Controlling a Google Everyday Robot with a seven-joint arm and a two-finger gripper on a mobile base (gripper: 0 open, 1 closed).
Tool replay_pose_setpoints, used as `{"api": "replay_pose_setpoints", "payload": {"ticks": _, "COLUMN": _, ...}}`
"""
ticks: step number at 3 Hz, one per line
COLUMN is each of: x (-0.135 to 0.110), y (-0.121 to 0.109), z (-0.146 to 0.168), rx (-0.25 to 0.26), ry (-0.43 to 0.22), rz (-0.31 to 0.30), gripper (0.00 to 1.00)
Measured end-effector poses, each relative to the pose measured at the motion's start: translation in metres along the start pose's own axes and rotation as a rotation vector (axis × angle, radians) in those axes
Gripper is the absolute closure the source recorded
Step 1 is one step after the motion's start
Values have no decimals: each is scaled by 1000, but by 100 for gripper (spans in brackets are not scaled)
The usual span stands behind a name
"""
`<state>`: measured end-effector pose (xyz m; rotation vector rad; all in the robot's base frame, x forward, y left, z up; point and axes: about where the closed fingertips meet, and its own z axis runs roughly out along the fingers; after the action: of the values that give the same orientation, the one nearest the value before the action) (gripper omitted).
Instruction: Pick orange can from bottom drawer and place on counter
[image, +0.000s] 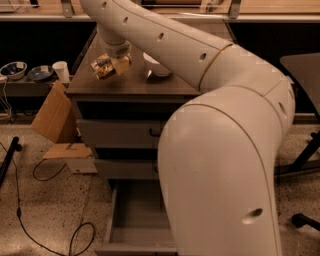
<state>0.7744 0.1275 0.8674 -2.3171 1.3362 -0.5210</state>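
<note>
The orange can (101, 67) is in my gripper (113, 65), just above the left part of the grey-brown counter (130, 86). The gripper hangs from the arm that sweeps in from the top and is opening around the can. The can looks tilted and shiny, and I cannot tell whether it touches the counter. The bottom drawer (131, 215) stands pulled open below, and the floor that shows is bare. The arm's large white elbow hides its right part.
A white bowl (158, 65) sits on the counter right of the gripper. Two shut grey drawer fronts (114, 133) lie above the open drawer. Cardboard (52, 113) leans at the left, with a cup (61, 71) on a low shelf. Cables (30, 220) lie on the floor.
</note>
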Motion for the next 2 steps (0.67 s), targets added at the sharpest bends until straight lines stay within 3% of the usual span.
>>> {"api": "replay_pose_setpoints", "payload": {"ticks": 2, "x": -1, "y": 0, "z": 0, "rx": -14, "ry": -8, "rz": -3, "gripper": 14}}
